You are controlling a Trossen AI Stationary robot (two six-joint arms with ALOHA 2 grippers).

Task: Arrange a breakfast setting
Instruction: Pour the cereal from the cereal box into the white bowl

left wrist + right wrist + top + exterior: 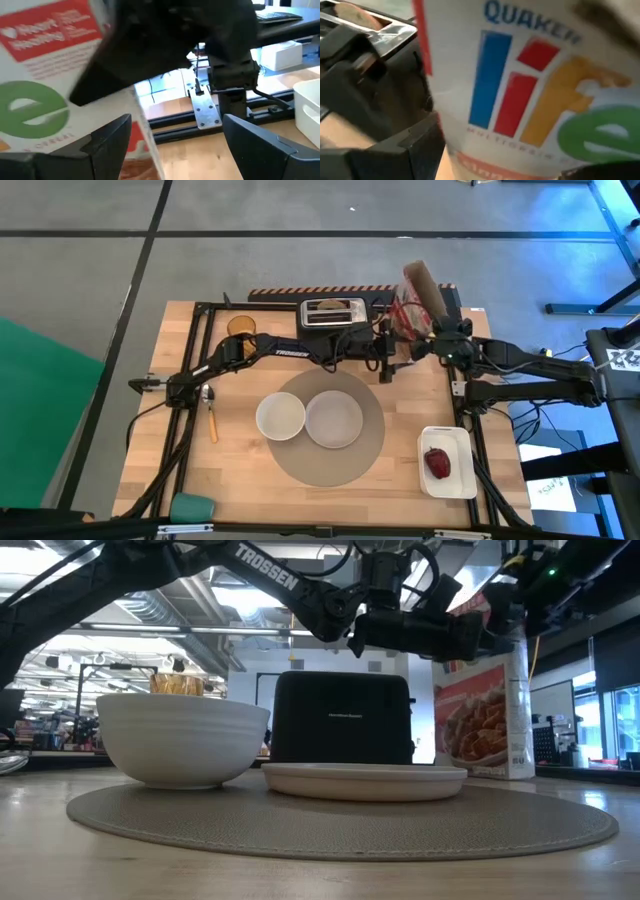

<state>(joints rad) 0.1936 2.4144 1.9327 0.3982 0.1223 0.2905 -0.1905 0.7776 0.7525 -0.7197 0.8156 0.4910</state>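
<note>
Both pincers crowd the cereal box [420, 298] at counter [240, 480] back-right. Right pincer [432, 340] clamped on it; left pincer [388, 365] apart beside it. Bowl [280, 417] and plate [334, 420] sit on mat [330, 470], nearer front.

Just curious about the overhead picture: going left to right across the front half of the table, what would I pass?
Wooden-handled spoon → white bowl → small white plate → red fruit in the white rectangular tray.
</note>
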